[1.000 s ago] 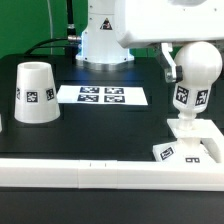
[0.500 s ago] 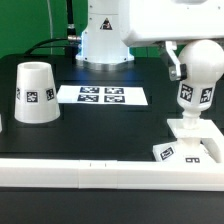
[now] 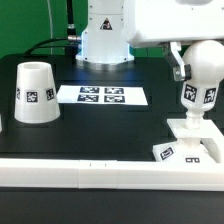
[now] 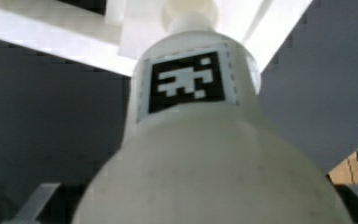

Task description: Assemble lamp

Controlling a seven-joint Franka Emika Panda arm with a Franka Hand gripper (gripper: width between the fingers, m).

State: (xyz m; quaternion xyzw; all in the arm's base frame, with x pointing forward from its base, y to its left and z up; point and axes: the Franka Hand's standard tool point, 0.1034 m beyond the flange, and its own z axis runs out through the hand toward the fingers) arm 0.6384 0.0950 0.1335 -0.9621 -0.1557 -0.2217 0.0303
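White plastic bulb (image 3: 205,82) stands upright on its stem, and the stem foot meets the raised socket of the flat square base (image 3: 188,150). Both sit at the exterior view's right, near the front edge of the black table (image 3: 100,125). Black-and-white square tags show on the bulb neck and the base. End effector (image 3: 196,62) grips the bulb's round head; one dark finger (image 3: 177,66) lies on its flank. Tapered cone shade (image 3: 35,92) sits well apart at the left, wide end down, beside the marker board (image 3: 100,95).
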